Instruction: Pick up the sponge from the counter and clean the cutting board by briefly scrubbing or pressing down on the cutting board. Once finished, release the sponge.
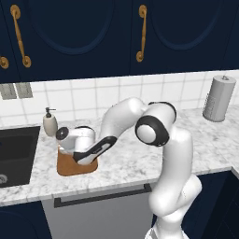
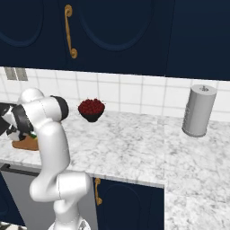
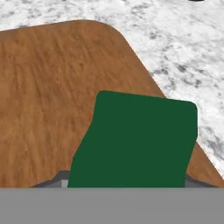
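The brown wooden cutting board (image 1: 70,168) lies on the white marble counter (image 1: 130,161) just right of the sink. My gripper (image 1: 77,156) points down over the board, low above its middle. In the hand view the sponge (image 3: 135,140) shows its dark green top between my fingertips, with the cutting board (image 3: 48,96) close beneath it and the counter (image 3: 183,48) beyond the rounded corner. My gripper (image 3: 127,181) is shut on the sponge. In the right base view my arm hides most of the cutting board (image 2: 24,144). Whether the sponge touches the wood I cannot tell.
A dark sink (image 1: 14,154) sits left of the board, with a soap dispenser (image 1: 50,122) behind it. A dark bowl of red fruit (image 2: 91,109) stands near the tiled wall. A grey paper towel roll (image 1: 218,98) stands far right. Dark blue cabinets hang overhead.
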You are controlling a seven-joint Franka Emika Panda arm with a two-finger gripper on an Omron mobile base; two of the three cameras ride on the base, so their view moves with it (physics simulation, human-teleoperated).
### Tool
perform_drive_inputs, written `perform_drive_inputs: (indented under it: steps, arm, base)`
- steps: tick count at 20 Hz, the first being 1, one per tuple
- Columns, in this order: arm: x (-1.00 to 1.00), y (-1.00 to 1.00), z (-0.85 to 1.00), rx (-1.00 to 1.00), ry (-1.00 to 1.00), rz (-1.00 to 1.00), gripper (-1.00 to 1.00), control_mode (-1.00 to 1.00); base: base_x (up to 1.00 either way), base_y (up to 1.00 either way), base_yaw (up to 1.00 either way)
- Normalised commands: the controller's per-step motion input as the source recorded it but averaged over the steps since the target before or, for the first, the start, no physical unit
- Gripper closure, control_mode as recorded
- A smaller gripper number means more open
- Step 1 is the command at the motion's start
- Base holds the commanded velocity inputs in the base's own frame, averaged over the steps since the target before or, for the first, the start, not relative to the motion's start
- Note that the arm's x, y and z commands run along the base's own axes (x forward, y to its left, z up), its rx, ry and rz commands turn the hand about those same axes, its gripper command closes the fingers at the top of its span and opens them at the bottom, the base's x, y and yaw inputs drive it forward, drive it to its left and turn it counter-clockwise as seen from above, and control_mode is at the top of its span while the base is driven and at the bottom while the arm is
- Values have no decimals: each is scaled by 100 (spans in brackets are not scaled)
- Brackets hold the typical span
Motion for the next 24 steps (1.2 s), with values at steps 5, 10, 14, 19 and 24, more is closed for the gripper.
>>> perform_drive_inputs:
  steps: [5, 10, 14, 19, 24]
  arm:
    - [-56, 0, -18, 4, 16, 0, 100, -100]
    - [5, 2, -28, 4, 12, 0, 100, -100]
    - [44, 0, -18, 0, -11, 0, 100, -100]
    - [65, -2, -15, 0, -13, 0, 100, -100]
    - [77, 0, -1, 0, -1, 0, 100, -100]
  base:
    - [0, 0, 0]
    - [0, 0, 0]
    - [0, 0, 0]
    - [0, 0, 0]
    - [0, 0, 0]
